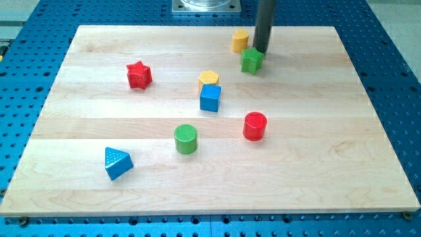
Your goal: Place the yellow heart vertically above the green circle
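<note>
While seemingly touching the yellow heart (241,40) (right side), my tip (260,51) moves.

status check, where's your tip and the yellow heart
My tip at view's top, right of yellow heart, just behind green star. Green circle far below. Yellow hexagon, blue cube between.

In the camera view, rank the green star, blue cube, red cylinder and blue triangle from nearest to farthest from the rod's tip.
From my tip:
1. Green star, right beside it.
2. Blue cube, middle of the board.
3. Red cylinder, lower, right of centre.
4. Blue triangle, bottom left.
</note>
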Action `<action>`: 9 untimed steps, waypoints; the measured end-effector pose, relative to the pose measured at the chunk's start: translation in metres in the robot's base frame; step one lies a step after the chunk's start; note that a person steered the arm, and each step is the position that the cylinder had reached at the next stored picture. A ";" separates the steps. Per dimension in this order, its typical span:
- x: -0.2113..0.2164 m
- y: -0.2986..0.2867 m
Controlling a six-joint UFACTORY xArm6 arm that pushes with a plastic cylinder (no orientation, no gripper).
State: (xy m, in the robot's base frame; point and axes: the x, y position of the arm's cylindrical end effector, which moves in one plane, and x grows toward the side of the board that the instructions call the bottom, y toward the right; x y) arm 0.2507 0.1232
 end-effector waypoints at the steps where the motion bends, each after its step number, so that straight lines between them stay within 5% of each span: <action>1: -0.018 -0.042; 2: 0.047 -0.139; 4: 0.045 -0.179; 5: 0.079 -0.197; 6: 0.099 -0.153; 8: 0.075 -0.222; 9: 0.110 -0.185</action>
State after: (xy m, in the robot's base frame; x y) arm 0.3606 -0.0618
